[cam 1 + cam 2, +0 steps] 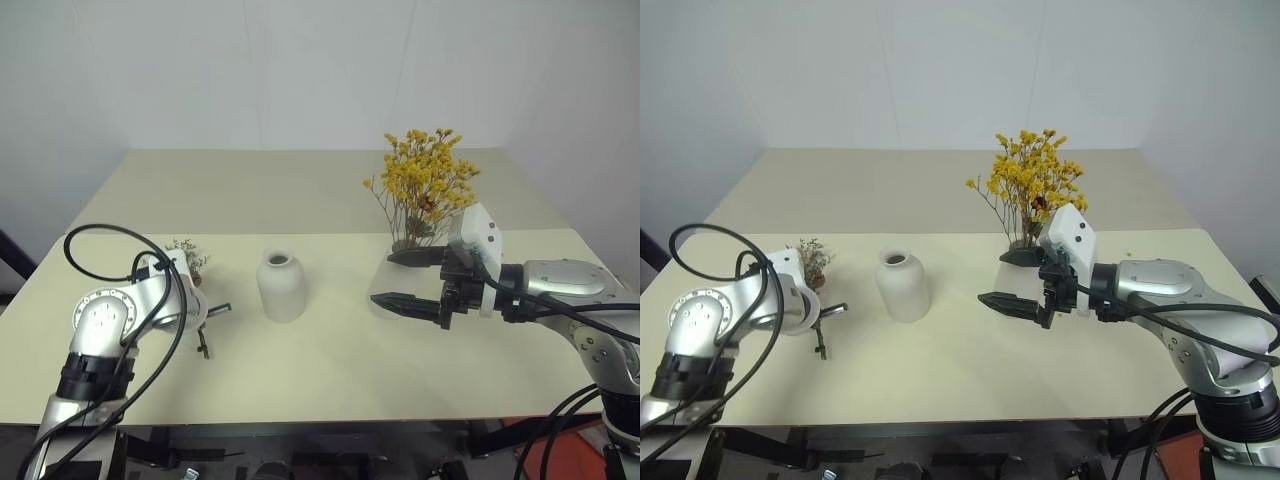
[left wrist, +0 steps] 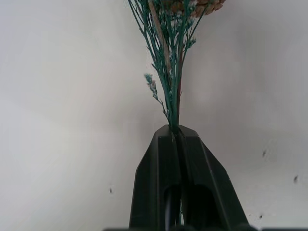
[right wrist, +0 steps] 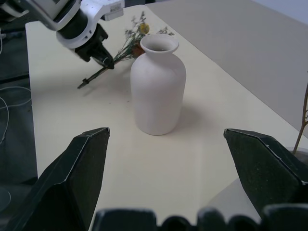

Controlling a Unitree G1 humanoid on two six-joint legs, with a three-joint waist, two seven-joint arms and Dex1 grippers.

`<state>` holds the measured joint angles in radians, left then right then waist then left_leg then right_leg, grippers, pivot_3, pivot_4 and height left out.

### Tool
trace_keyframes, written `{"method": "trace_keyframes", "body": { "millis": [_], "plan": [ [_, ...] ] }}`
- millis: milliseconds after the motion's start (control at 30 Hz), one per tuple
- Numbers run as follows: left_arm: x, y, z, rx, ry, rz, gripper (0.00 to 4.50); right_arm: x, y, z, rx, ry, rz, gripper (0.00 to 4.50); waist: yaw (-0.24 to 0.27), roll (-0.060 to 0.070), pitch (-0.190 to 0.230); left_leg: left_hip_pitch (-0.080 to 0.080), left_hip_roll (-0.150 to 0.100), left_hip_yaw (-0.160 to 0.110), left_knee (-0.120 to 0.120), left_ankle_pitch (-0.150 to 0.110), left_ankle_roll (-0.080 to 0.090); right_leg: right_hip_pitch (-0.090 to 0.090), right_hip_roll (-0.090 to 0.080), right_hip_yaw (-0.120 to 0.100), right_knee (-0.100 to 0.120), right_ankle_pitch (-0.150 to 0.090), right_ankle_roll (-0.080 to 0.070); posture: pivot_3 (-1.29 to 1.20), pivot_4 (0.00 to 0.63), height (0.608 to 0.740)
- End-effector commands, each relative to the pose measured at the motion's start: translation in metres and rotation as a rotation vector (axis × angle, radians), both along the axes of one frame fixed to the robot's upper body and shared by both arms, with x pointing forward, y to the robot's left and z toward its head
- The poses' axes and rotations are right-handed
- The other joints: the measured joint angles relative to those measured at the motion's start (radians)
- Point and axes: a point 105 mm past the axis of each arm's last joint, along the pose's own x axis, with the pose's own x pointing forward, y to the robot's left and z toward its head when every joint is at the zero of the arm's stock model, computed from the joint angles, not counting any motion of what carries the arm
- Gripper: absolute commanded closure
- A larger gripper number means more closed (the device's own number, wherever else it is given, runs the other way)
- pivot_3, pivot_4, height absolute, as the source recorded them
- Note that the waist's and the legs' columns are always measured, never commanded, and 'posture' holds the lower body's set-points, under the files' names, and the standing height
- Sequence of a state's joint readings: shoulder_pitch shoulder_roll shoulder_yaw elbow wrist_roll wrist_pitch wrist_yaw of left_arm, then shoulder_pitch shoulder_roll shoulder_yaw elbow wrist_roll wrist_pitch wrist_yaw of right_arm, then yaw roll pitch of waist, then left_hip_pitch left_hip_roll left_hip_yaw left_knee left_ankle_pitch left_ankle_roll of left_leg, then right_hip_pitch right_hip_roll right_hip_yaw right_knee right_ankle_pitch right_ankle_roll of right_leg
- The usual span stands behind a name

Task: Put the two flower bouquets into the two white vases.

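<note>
Table (image 1: 320, 380): narrow-necked vase (image 1: 280, 286) at centre. Sprig bunch (image 1: 190, 262) at its 9 o'clock, near the table's left edge. Tapered vase (image 1: 392, 290) at its 3 o'clock, with the bushy bouquet (image 1: 425, 185) standing in it.

No readable text, label, brand, number or sign (on anything at all) appears here.

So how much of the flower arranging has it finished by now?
About half. The yellow bouquet already stands in the wide white vase, and the right gripper is open beside it. The left gripper is shut on the stems of the small green sprig bunch, down by the table. Left to do: getting that bunch into the narrow-necked vase, which is empty.
</note>
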<state>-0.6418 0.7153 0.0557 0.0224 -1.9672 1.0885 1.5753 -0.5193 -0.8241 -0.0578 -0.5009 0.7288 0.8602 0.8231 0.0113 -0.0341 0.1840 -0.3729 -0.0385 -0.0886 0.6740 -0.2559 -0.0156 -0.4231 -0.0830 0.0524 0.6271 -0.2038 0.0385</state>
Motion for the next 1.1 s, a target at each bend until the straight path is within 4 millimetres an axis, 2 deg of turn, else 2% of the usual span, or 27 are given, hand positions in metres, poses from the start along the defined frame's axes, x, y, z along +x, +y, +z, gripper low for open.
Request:
{"method": "trace_keyframes", "body": {
  "millis": [33,167,267,400,500,700,933,1100],
  "plan": [
    [0.009,0.007,0.027,0.048,-0.079,-0.033,4.44,-0.002,0.000,0.012,0.014,-0.064,0.000,0.00,-0.003,0.000,0.000,0.000,0.000,0.000,0.000,0.000,0.000,0.000,0.000,0.000,0.000,0.000,0.000,0.00,0.150,0.740],
    [0.028,0.011,0.055,0.057,-0.220,-0.056,4.44,-0.002,-0.001,0.011,0.015,-0.068,-0.008,0.00,-0.003,0.000,0.000,0.000,0.000,0.000,-0.001,0.000,0.000,0.000,0.000,0.000,0.000,0.000,0.000,0.00,0.150,0.740],
    [0.043,0.007,0.080,0.094,-0.368,-0.130,4.44,-0.002,-0.002,0.012,0.020,-0.075,-0.018,0.00,-0.003,0.000,0.000,0.000,0.000,0.000,-0.001,0.000,0.000,0.000,0.000,0.000,-0.001,0.000,0.000,0.00,0.150,0.740],
    [0.057,-0.010,0.109,0.150,-0.566,-0.295,4.44,-0.001,-0.003,0.012,0.027,-0.086,-0.031,0.00,-0.004,0.000,0.000,-0.001,0.000,0.001,-0.003,0.000,0.000,-0.001,0.000,-0.001,-0.003,0.000,0.000,0.00,0.150,0.740],
    [0.060,-0.025,0.130,0.232,-0.745,-0.449,4.44,-0.001,-0.003,0.014,0.034,-0.093,-0.037,0.00,-0.006,0.000,0.000,-0.001,0.000,0.001,-0.004,0.000,-0.001,-0.001,0.000,-0.001,-0.004,0.000,0.000,0.00,0.150,0.740],
    [0.054,-0.042,0.152,0.159,-0.920,-0.709,4.44,-0.002,-0.005,0.016,0.028,-0.111,-0.047,0.00,-0.019,0.000,0.000,-0.003,0.001,0.001,-0.006,0.000,0.000,-0.003,0.000,-0.001,-0.005,0.000,0.000,0.00,0.150,0.740],
    [0.027,-0.057,0.175,-0.045,-1.121,-1.078,4.44,-0.005,-0.006,0.017,0.019,-0.120,-0.055,0.00,-0.028,0.000,0.001,-0.003,0.001,0.001,-0.006,0.000,0.001,-0.003,0.001,-0.001,-0.004,0.000,0.000,0.00,0.150,0.740],
    [0.012,-0.063,0.168,-0.110,-1.144,-1.296,4.44,-0.006,-0.006,0.018,0.018,-0.121,-0.054,0.00,-0.028,0.000,0.001,-0.003,0.002,0.001,-0.006,0.000,0.001,-0.003,0.001,-0.001,-0.004,0.000,0.000,0.00,0.150,0.740]
  ]
}}
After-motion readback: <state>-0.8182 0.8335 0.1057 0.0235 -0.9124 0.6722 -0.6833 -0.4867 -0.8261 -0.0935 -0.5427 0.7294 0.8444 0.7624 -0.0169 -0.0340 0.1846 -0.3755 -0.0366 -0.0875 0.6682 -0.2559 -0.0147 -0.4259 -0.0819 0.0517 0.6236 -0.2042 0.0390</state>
